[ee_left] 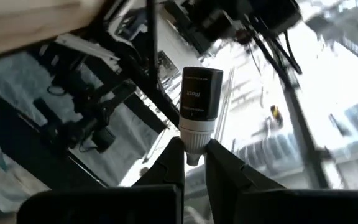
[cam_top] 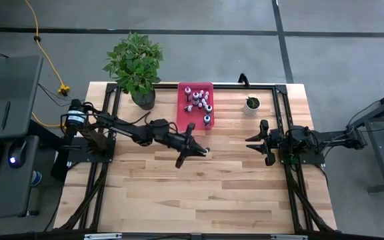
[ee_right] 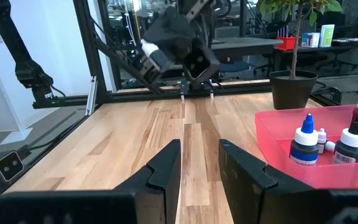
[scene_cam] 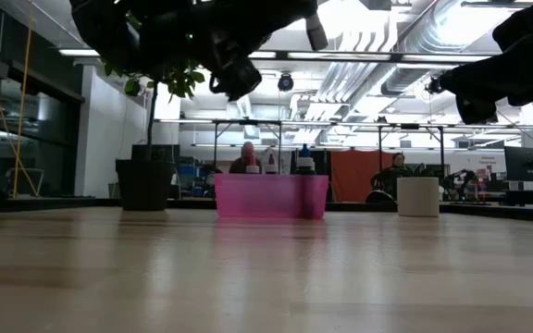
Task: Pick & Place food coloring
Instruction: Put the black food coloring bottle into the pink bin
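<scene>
I am holding one small food coloring bottle (ee_left: 199,106) in my left tool (cam_top: 193,151), pinched at its white neck above the surface; it is seeming light, stiff, slippery. My right tool (ee_right: 199,163) is waiting slightly open, holding nothing.

Food coloring bottles (cam_top: 199,101) in pink bin (cam_top: 183,87)

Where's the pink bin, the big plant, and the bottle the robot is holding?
Pink bin (cam_top: 183,112): high view, bare floor near its left wall.
Big plant (cam_top: 135,61): high view, leaves.
Bottle (ee_left: 199,102): left wrist view, dark body.
</scene>
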